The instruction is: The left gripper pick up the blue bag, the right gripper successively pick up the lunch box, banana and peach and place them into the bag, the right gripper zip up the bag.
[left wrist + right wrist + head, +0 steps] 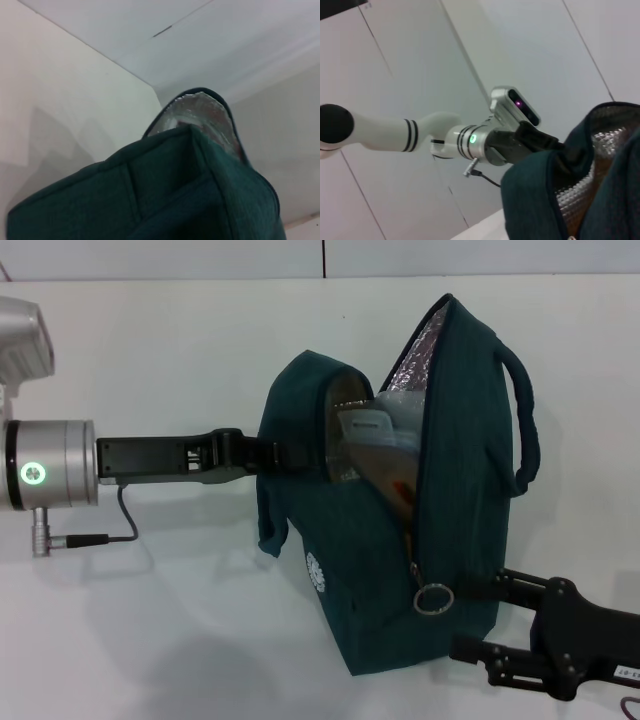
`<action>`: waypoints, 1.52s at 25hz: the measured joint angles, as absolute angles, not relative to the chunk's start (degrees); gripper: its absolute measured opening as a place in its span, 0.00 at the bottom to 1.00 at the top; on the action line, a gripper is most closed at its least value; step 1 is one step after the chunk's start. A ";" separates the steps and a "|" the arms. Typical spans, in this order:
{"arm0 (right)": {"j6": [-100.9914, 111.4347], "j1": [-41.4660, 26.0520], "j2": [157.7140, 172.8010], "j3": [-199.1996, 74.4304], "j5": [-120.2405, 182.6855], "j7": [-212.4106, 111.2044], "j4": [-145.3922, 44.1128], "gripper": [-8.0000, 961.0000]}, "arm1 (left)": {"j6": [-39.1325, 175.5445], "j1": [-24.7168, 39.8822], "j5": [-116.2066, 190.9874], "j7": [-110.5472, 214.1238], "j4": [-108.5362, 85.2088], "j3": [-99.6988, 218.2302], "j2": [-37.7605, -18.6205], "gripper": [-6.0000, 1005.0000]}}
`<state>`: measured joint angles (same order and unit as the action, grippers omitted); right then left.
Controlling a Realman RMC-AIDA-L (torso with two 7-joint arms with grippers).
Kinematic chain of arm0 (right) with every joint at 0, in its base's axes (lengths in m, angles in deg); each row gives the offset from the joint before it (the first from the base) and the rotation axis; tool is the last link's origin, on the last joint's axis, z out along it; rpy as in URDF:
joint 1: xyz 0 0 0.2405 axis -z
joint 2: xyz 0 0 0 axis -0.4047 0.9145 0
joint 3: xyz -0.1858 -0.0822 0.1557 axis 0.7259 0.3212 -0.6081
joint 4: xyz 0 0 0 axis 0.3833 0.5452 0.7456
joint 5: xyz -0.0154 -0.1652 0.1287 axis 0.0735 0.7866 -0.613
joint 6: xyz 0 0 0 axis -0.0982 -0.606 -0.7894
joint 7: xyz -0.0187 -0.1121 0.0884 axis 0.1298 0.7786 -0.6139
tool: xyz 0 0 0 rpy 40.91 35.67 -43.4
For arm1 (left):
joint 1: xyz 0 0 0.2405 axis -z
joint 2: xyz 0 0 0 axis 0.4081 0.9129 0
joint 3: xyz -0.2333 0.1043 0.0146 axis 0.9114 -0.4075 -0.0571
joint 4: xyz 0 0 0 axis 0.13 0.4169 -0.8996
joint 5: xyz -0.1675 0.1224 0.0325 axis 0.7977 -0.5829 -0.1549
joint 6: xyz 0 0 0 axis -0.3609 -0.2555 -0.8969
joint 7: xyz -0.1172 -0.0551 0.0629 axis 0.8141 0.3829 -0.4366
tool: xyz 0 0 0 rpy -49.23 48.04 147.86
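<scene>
Blue bag (pixel 370 580), standing upright on the white table (pixel 150 640) at the centre of my head view, mouth gaping to show silver foil lining (pixel 412 365). At far left I see my left arm reaching in level, with a green indicator light (pixel 33 473) on its silver wrist. Left gripper (pixel 285 455) is clenched on the bag's near side at the rim, holding that flap out. Inside the opening I see the lunch box (pixel 385 445), tilted, its clear wall and pale label showing; any fruit in the bag is hidden from me. Down the front seam runs the zipper, still unzipped, its ring pull (pixel 434 598) hanging low. One soft handle (pixel 522 420) arches off the bag's right side. At lower right, right gripper (pixel 475 620) sits released, fingers spread, the upper finger close beside the ring pull and the bag's lower corner.
</scene>
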<state>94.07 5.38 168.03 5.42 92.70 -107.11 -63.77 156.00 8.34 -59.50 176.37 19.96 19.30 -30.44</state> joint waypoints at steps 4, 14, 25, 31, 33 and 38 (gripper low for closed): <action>93.18 4.55 168.09 5.63 92.59 -107.31 -63.76 0.76 | 156.37 8.33 -59.31 176.37 19.97 19.30 -30.59 0.04; 91.84 2.21 168.42 7.83 92.67 -109.05 -63.89 0.76 | 156.39 8.51 -59.17 176.37 19.97 19.30 -30.74 0.04; 90.60 0.85 168.64 11.05 91.73 -110.22 -64.29 0.76 | 156.38 8.78 -59.16 176.37 19.97 19.30 -30.86 0.04; 90.73 2.12 168.46 10.83 90.07 -110.28 -64.25 0.76 | 157.02 8.44 -58.94 176.37 19.97 19.47 -30.94 0.04; 90.72 2.52 168.41 10.64 89.73 -110.28 -63.98 0.76 | 157.72 8.43 -58.24 176.37 19.95 19.47 -31.12 0.04; 90.63 3.54 168.31 10.63 88.98 -110.14 -63.83 0.76 | 158.28 8.64 -56.82 176.71 19.83 19.56 -31.40 0.04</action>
<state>90.63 3.54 168.31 10.63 88.98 -110.14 -63.83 158.28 8.64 -56.82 176.71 19.83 19.56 -31.40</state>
